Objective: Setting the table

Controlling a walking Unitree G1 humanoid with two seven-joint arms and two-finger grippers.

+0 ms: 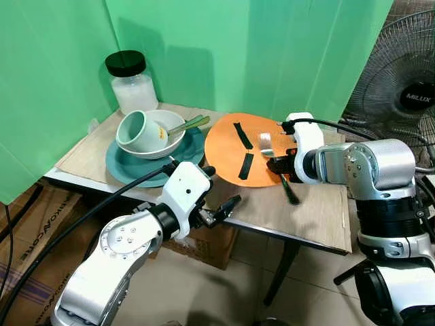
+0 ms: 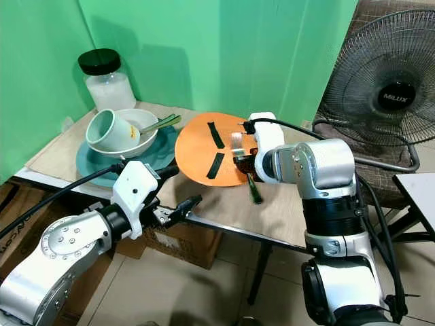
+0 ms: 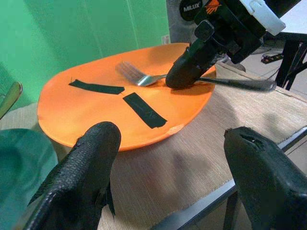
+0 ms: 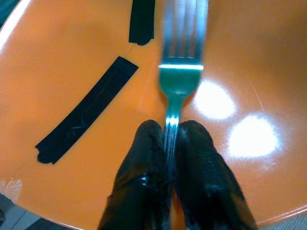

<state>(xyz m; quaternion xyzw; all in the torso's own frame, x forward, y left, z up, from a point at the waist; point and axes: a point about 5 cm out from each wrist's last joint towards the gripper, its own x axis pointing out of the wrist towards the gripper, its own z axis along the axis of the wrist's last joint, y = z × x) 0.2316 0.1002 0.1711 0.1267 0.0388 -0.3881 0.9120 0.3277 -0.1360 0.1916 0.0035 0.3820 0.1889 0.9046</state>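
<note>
On the wooden table (image 1: 319, 217), in front of the green backdrop (image 1: 204, 47), everything is placed off the orange plate (image 1: 231, 139), which sits near the table's middle. Behind the plate and off to its right stands a big black fan (image 1: 401, 75). To the plate's left lies a teal plate (image 1: 126, 170) carrying a white bowl (image 1: 170, 139); a pale green cup (image 1: 139, 131) lies tipped on its side in that bowl, and a utensil with a green handle (image 1: 194, 123) pokes out towards the orange plate. Further back from the bowl, a jar with a black lid (image 1: 130, 81) stands upright.

Now the arms. The right gripper (image 4: 170, 143) is over the orange plate's right part, fingers (image 4: 141, 158) clamped tight on the neck of a fork (image 3: 136, 75), whose tines reach in over the plate while its handle trails out past the plate's near right edge in the air above the table. The left gripper (image 3: 172, 153) hangs at the table's front edge, on the near side of the plate, its two black fingers (image 3: 88, 158) spread wide with nothing between them. Two strips of black tape (image 4: 84, 117) are stuck on the plate's face, just left of the fork.
</note>
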